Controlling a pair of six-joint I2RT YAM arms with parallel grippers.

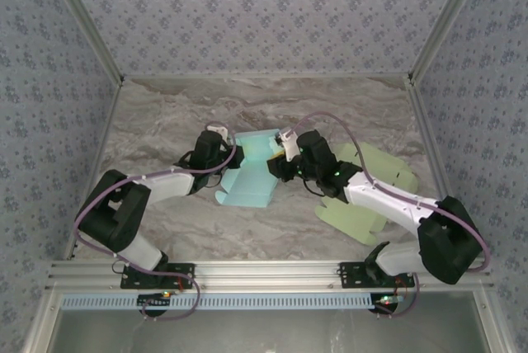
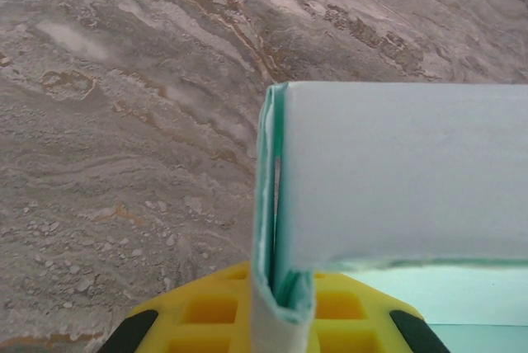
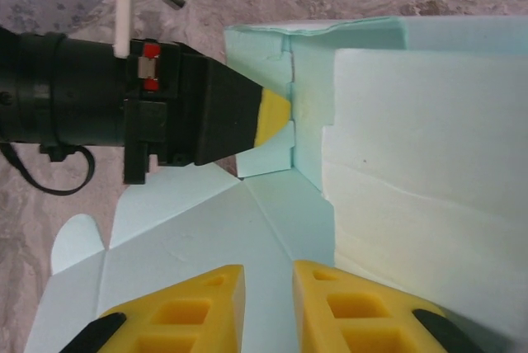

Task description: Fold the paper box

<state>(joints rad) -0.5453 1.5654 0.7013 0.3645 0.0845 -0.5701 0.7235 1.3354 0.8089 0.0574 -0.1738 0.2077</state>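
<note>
Item 1 — paper box (image 1: 247, 186): pale blue card, part-formed, lying mid-counter between my two arms. The far end has walls standing. The near panels lie flat and open toward my bases.

Item 2 — left gripper (image 2: 280, 308): pressed together on the doubled wall (image 2: 276, 204) at the box's left far corner. The card runs down between my yellow pads, so this is a pinch and not a mere touch. My judgement is that I hold here to keep the wall folded over on itself and upright, so the crease does not spring back while the other arm works.

Item 3 — right gripper (image 3: 268, 275): fingers only narrowly apart, with nothing between them. It hangs well above the flat blue floor panel and points toward the corner my left holds. From its wrist view the inner wall stands to the right, notched where a tab would lock. I judge it is placed here to press or tuck the next flap against the pinned corner.

Item 4 — green sheet (image 1: 388, 173): a second flat card blank lying on the right under my right forearm, apart from the blue box and out of the work.

Item 5 — counter (image 1: 165, 122): marbled grey-brown, carrying both cards.

Stage, as judged: walls part raised, near flaps not yet folded in.

Risk: a hard push from the right could drag the light card out of my left pinch.
</note>
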